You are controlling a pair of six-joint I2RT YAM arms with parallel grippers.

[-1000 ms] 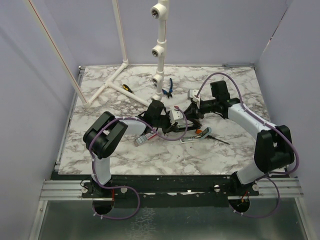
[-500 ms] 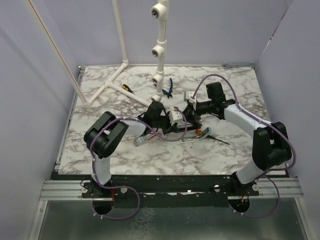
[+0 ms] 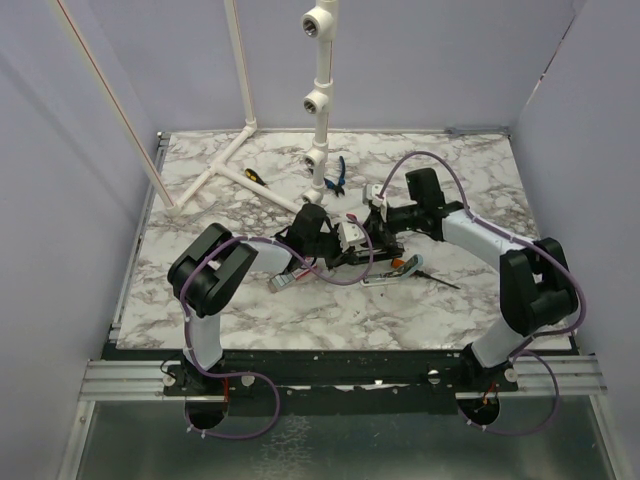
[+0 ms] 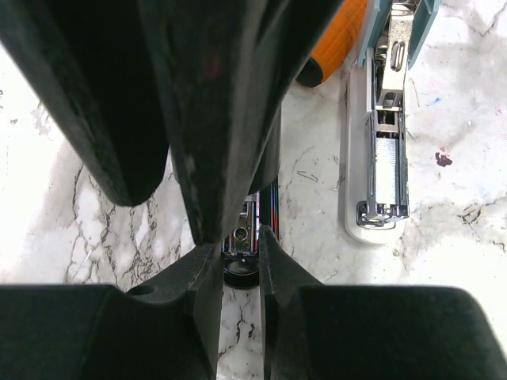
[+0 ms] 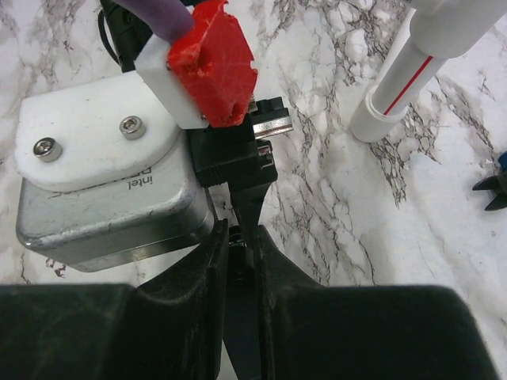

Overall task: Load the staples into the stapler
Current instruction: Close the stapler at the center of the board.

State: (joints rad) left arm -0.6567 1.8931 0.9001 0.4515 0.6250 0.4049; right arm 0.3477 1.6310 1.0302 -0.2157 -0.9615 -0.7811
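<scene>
Black stapler (image 4: pixel 242 236), opening step we reckon.
Left hand (image 4: pixel 240 253) and right hand (image 5: pixel 238 237) both clamp it; staples come next.

An upright white pipe (image 3: pixel 318 100) is being carried by the marbled tabletop (image 3: pixel 300 315). Blue-handled pliers (image 3: pixel 335 177) are being shown just right of the pipe's foot, a yellow-handled screwdriver (image 3: pixel 256 175) left of it, and an orange-handled screwdriver (image 3: pixel 404 265) beside a pale teal stapler (image 3: pixel 378 281) nearer than it, rightward.
</scene>
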